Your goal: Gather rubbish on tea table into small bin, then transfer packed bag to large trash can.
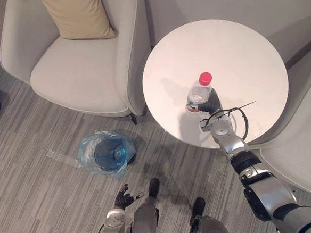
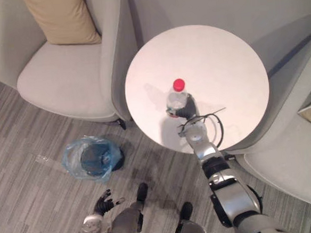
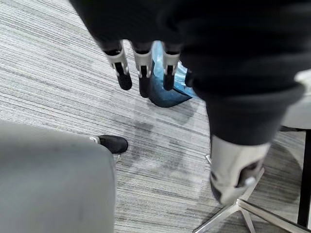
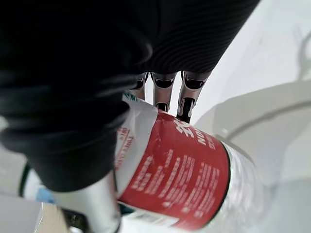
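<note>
Gathering is under way: the bottle (image 1: 199, 95), upright on the tea table (image 1: 236, 47), is being clasped by the curling right robot hand (image 1: 212, 106). The left robot hand (image 1: 123, 196) is held spread. A lift toward the small bin (image 1: 106, 153) on the floor is called for next.

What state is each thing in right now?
bottle: upright on the tea table, red cap on
right hand: closing round the bottle
left hand: open, low above the floor
small bin: upright on the floor, lined with an open blue bag
</note>
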